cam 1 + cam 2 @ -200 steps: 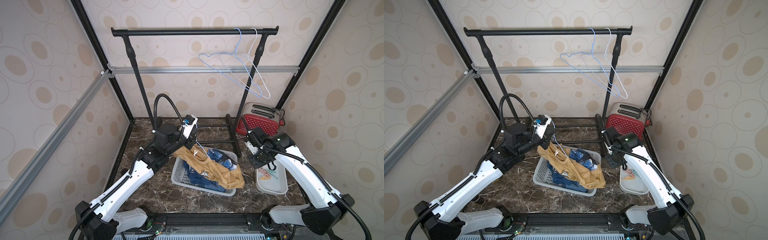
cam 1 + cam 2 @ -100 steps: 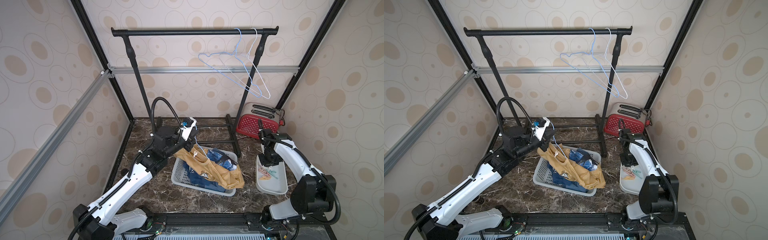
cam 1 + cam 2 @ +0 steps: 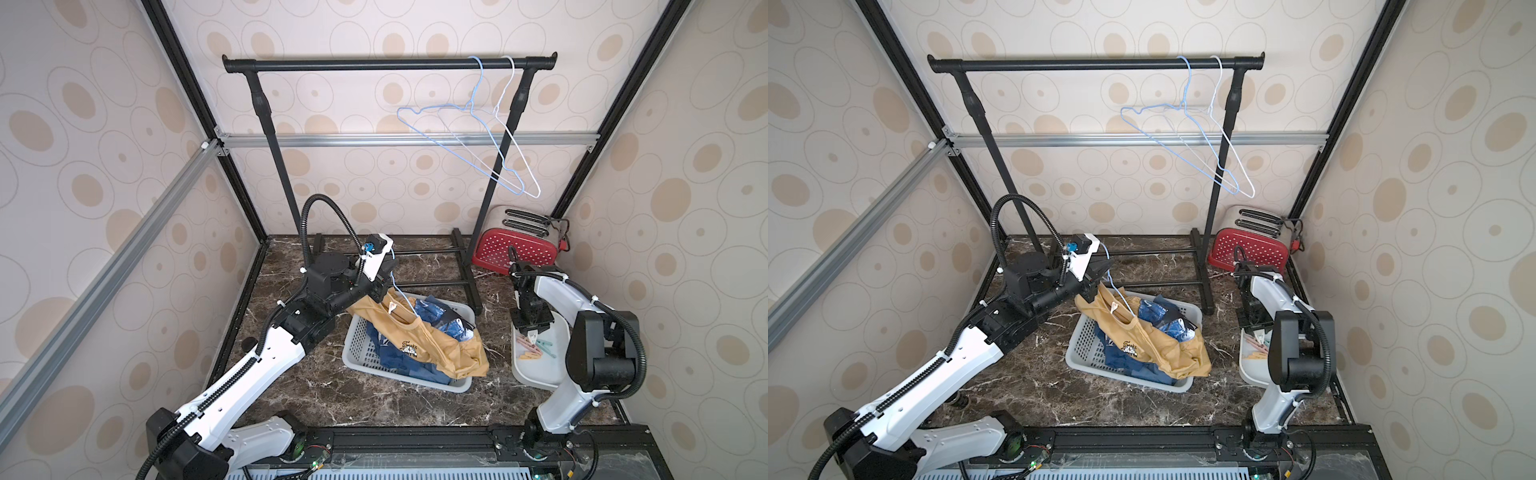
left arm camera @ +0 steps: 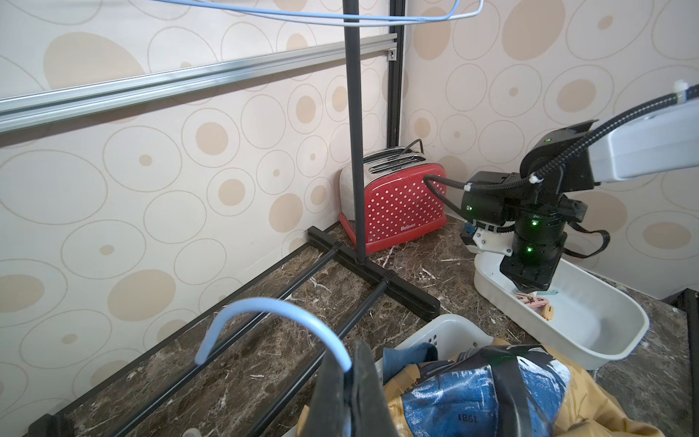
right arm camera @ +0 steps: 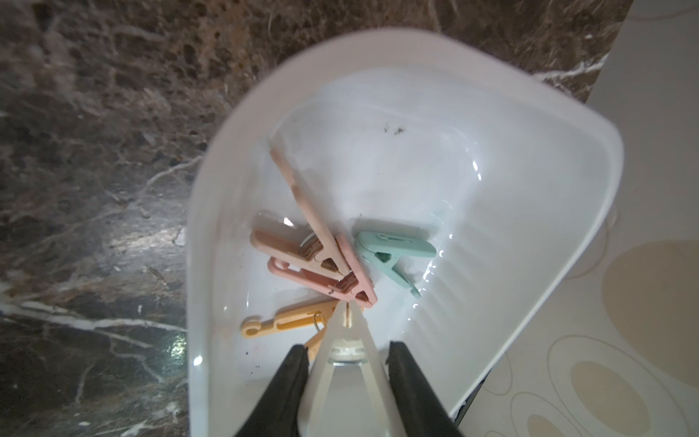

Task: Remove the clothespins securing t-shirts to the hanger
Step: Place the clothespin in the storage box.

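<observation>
The right hand [image 5: 347, 346] has swung down over the white tray [image 5: 416, 170] and is holding a white clothespin [image 5: 348, 378] above the other clothespins [image 5: 321, 265]. That looks like one pin fewer. The left hand [image 4: 350, 393] keeps pinching the blue hanger [image 4: 264, 302] with the yellow t-shirt [image 3: 436, 345].

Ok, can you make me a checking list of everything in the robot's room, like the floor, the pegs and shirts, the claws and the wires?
Surface: dark marble tabletop, no spills seen.
Job's things: pink, teal and orange clothespins lie in the white tray; yellow t-shirt and blue t-shirts heaped in the grey basket; blue hanger runs into the yellow collar.
Clutter: red toaster in the back corner.
Claws: left claw shut on the blue hanger; right claw over the tray, white clothespin between its fingers.
Cables: black hoses along both arms, nothing seen snagged.
Surroundings: black rack holding two bare hangers; spotted walls.
</observation>
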`<state>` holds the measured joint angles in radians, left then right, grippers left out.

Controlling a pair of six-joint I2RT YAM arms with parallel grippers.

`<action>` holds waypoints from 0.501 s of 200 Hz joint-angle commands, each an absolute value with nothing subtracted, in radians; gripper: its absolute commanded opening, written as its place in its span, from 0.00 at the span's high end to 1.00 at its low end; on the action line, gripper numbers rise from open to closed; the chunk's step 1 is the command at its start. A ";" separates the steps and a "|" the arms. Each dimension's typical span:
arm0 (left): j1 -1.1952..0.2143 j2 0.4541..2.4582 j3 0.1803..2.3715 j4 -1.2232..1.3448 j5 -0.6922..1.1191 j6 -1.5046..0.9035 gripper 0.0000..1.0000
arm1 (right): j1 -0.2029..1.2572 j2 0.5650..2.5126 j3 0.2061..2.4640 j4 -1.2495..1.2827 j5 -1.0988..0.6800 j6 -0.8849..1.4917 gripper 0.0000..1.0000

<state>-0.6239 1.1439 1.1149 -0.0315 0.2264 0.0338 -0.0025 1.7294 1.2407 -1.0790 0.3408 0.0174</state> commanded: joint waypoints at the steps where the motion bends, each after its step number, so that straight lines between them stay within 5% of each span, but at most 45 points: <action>1: -0.628 1.131 1.127 0.000 0.230 0.029 1.00 | -0.009 1.755 1.253 -1.087 0.334 0.012 0.60; 51: -0.627 1.137 1.127 -0.019 0.216 0.037 1.00 | -0.009 1.759 1.265 -1.096 0.322 0.013 0.49; 100: -0.627 1.146 1.152 -0.051 0.214 0.032 1.00 | -0.009 1.543 1.231 -1.085 0.292 0.021 0.40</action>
<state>-0.6239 1.1439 1.1149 -0.0402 0.2161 0.0341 -0.0063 1.6970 1.2415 -1.0729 0.3176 0.0158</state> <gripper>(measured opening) 0.055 0.599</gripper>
